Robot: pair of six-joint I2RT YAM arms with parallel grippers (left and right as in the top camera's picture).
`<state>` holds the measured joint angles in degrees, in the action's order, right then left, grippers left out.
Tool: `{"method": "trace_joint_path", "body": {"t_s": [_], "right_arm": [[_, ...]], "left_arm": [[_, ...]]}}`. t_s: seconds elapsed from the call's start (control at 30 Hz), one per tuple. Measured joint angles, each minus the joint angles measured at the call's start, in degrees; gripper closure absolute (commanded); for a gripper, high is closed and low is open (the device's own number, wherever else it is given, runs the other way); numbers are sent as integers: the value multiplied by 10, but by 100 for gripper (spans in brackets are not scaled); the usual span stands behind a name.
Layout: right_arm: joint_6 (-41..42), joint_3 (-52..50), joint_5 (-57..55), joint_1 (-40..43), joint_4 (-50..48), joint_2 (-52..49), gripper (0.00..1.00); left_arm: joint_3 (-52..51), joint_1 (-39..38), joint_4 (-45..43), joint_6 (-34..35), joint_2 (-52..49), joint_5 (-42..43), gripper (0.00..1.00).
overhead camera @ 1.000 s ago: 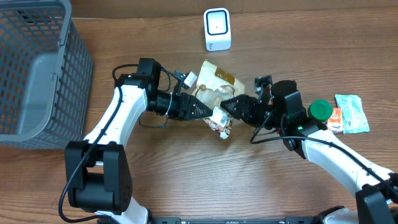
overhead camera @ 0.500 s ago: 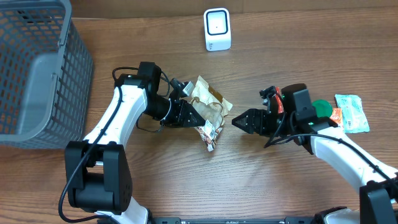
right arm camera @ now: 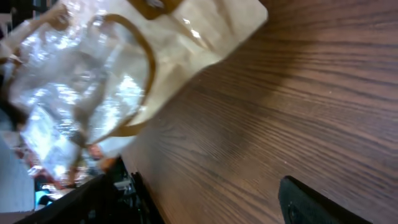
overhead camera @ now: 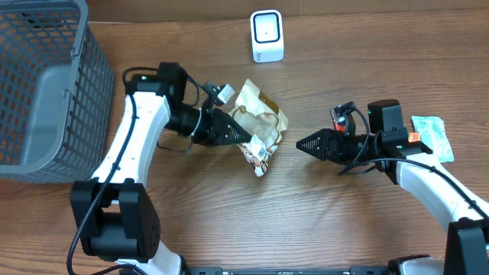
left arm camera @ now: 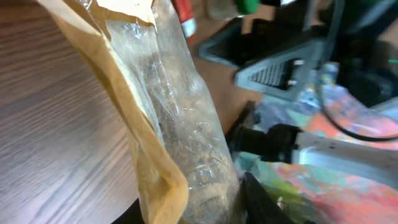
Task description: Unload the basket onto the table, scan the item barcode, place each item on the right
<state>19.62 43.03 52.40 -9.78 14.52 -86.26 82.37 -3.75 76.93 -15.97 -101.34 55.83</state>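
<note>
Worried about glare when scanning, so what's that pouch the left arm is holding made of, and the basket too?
Pouch: looks like matte tan kraft paper with a glossy clear plastic window; the window wrinkles and glints. Basket: probably grey moulded plastic with a matte finish, formed as an even open mesh.

Mock shop checkout, wooden table (overhead camera: 229, 221), grey mesh basket (overhead camera: 92, 84), white scanner (overhead camera: 267, 36)

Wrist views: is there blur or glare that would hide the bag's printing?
Left wrist: the bag sits very close and soft, background blurred; right wrist: strong glare on its crinkled clear film, table grain slightly smeared; overhead: even light and sharp, but the bag's print is too small to read.
</note>
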Motion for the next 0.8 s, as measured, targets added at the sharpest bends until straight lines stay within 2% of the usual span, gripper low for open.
{"method": "trace_joint_path", "body": {"t_s": [0.2,0.37,0.47,0.8], "right_arm": [[-17,0,24,17,-34,0,6],[-8,0,111,54,-145,0,6],[13,1,156,73,-178,0,5],[38,1,210,67,-179,0,4]], "left_arm": [[36,1,78,-51,0,49,72],[52,1,150,-107,0,66,71],[52,1,188,-146,0,75,71],[53,-12,198,-208,0,106,67]]}}
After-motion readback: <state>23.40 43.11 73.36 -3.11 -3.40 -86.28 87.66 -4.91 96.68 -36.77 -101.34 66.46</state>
